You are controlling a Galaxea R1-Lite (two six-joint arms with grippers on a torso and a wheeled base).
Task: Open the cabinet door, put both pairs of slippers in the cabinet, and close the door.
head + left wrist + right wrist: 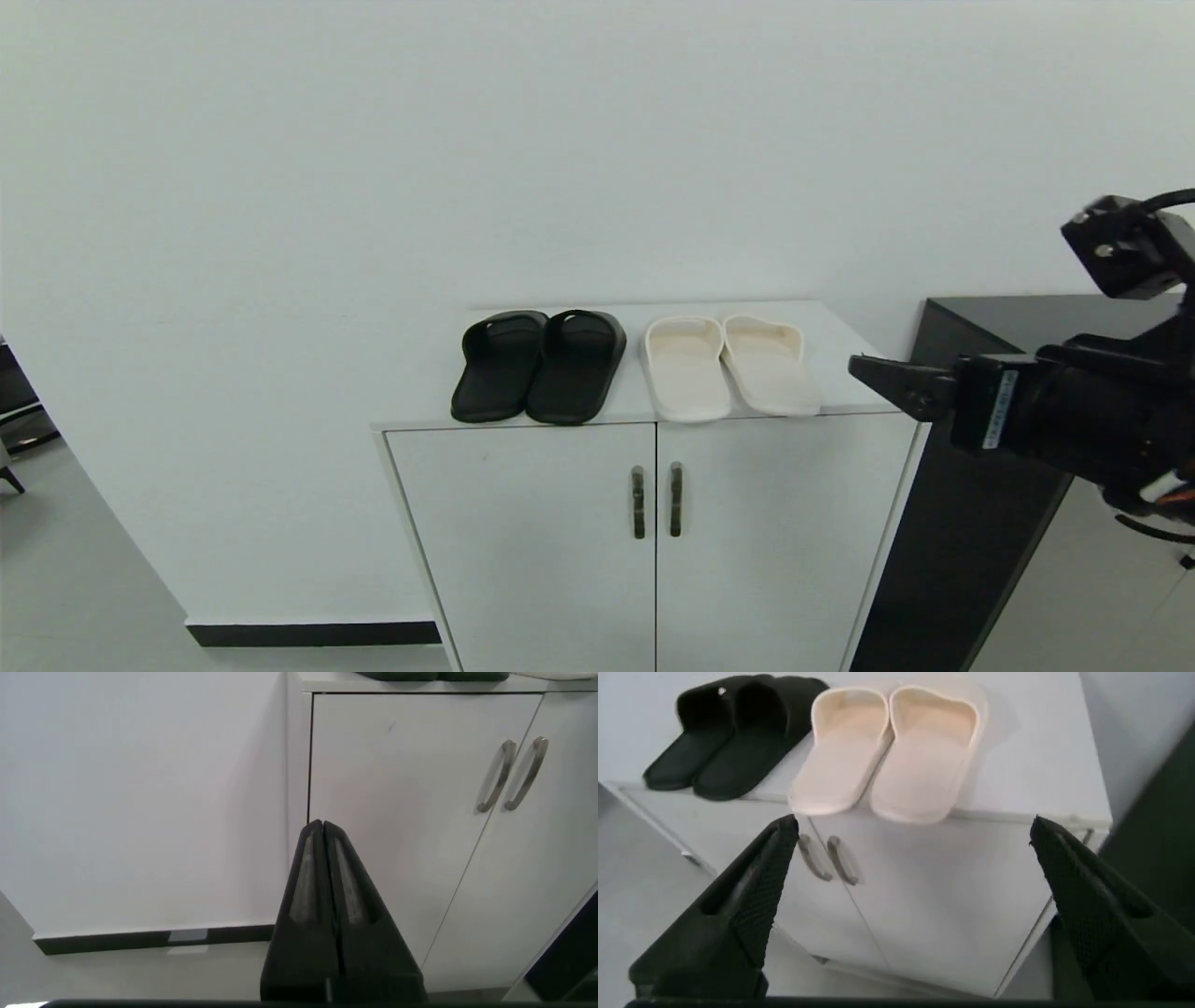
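Observation:
A white cabinet (653, 541) stands against the wall with both doors closed and two dark handles (656, 500) side by side at the centre seam. On its top lie a pair of black slippers (539, 366) on the left and a pair of cream slippers (728, 366) on the right. My right gripper (873, 375) hovers off the cabinet's right top corner, level with the top. In its wrist view, the right gripper (913, 831) is open wide with the cream slippers (892, 747) ahead beyond its fingers. My left gripper (322, 833) is shut on nothing, low in front of the left door (411, 812).
A tall black unit (971, 504) stands right against the cabinet's right side, under my right arm. Open grey floor (84, 579) lies to the left, with a chair leg at the far left edge. The wall has a dark skirting strip (313, 634).

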